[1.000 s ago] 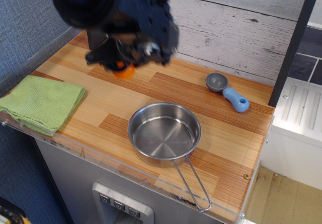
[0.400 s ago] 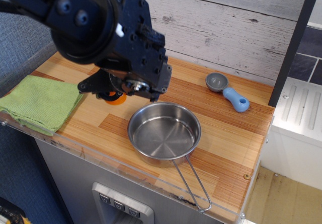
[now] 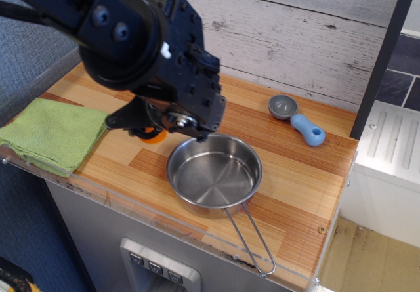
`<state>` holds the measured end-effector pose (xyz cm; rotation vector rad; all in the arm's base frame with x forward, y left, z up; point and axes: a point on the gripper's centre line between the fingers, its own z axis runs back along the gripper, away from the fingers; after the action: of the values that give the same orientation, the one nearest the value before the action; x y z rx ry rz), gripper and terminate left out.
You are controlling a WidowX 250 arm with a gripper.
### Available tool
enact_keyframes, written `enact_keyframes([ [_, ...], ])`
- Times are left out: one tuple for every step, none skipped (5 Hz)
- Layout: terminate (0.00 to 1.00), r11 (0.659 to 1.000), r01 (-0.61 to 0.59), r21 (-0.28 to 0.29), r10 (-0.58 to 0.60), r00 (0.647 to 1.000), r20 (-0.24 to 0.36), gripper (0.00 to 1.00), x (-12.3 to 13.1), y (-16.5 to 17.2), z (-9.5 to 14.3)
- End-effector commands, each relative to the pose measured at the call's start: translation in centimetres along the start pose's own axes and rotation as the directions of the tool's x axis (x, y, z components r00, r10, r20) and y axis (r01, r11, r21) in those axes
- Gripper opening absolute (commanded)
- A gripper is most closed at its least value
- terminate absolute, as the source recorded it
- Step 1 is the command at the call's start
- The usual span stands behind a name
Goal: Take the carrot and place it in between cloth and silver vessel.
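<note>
Orange carrot [image 3: 152, 135] showing between a green cloth [image 3: 56, 133] and a silver vessel [image 3: 214, 174].
Only a small orange patch is peeking from under the black claw [image 3: 155, 125]. The folded cloth is lying flat at left; the empty round vessel is standing upright, its wire handle pointing front-right.

Wooden table [image 3: 298, 170] with striped planks, backed by a pale board wall. At the left end lies a folded green cloth [image 3: 56, 134], overhanging the front edge a touch. Near the front sits a silver pan [image 3: 213, 170], empty, its wire handle reaching toward the front right corner. Back right, well apart, a measuring scoop [image 3: 295, 118] with grey cup and blue handle. Between cloth and pan a sliver of orange carrot [image 3: 152, 135] shows, mostly hidden; whether it touches the table, can't tell.
</note>
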<state>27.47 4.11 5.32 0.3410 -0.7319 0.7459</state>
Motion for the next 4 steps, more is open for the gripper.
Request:
enact_keyframes([
  [0.00, 0.999, -0.039, 0.024, 0.040, 0.999, -0.021, 0.00, -0.4, 1.2, -0.3],
  [0.00, 0.998, -0.049, 0.043, 0.051, 0.998, -0.037, 0.00, -0.9, 1.7, -0.8],
  [0.00, 0.997, -0.056, 0.046, 0.059, 0.997, -0.058, 0.00, -1.3, 1.8, -1.5],
  [0.00, 0.998, -0.056, 0.038, 0.058, 0.996, -0.066, 0.00, -1.4, 1.5, -1.8],
])
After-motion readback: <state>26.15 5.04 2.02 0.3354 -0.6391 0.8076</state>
